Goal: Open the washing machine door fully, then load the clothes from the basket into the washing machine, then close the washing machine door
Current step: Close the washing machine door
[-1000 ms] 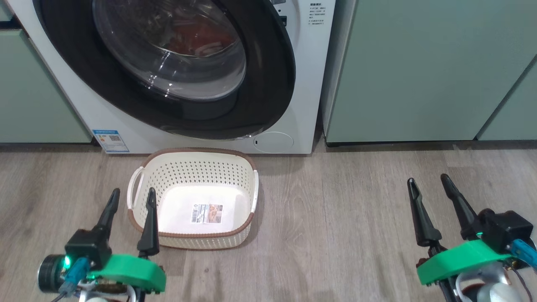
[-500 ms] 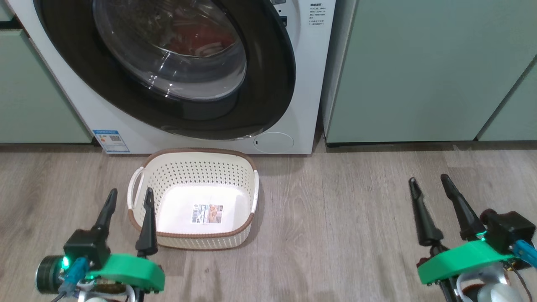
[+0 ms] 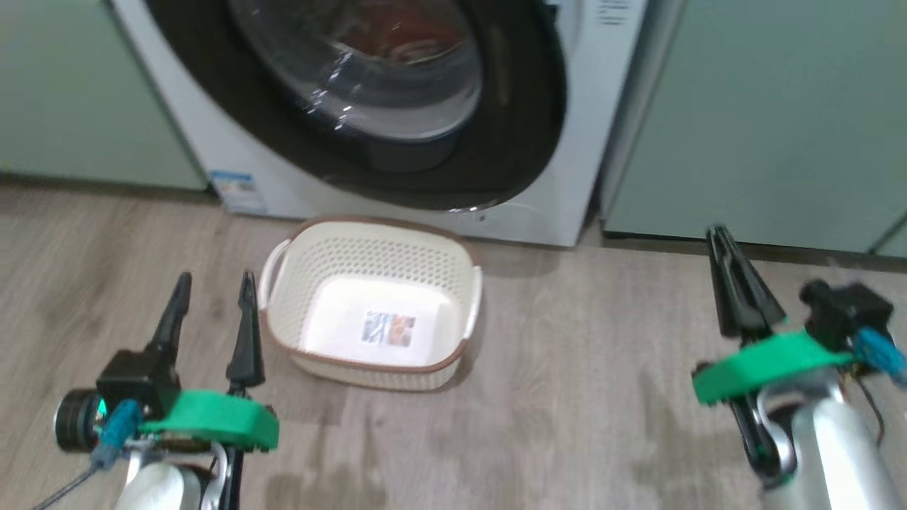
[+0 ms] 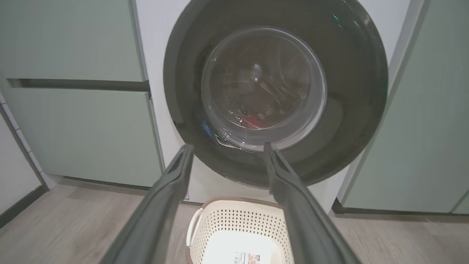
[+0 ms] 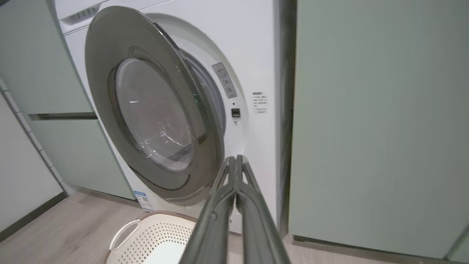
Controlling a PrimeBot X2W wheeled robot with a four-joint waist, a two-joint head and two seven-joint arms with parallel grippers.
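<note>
1. Clenching on nothing, the right gripper (image 3: 720, 237) has just pressed its fingers together; a second ago they stood apart.
2. Left gripper (image 3: 216, 280) stays spread wide and empty, just left of the basket (image 3: 368, 224).
3. The head camera has swung, so the scene has shifted in that view; the basket itself has not moved.
4. The basket holds only its sticker (image 3: 388, 329); the clothes (image 4: 256, 119) show red behind the glass, inside the washer (image 5: 256, 55).
5. The door (image 5: 154, 113) stands ajar, with a gap on its latch side. Loading looks finished, and the clenched fingers probably serve to push it shut.
</note>
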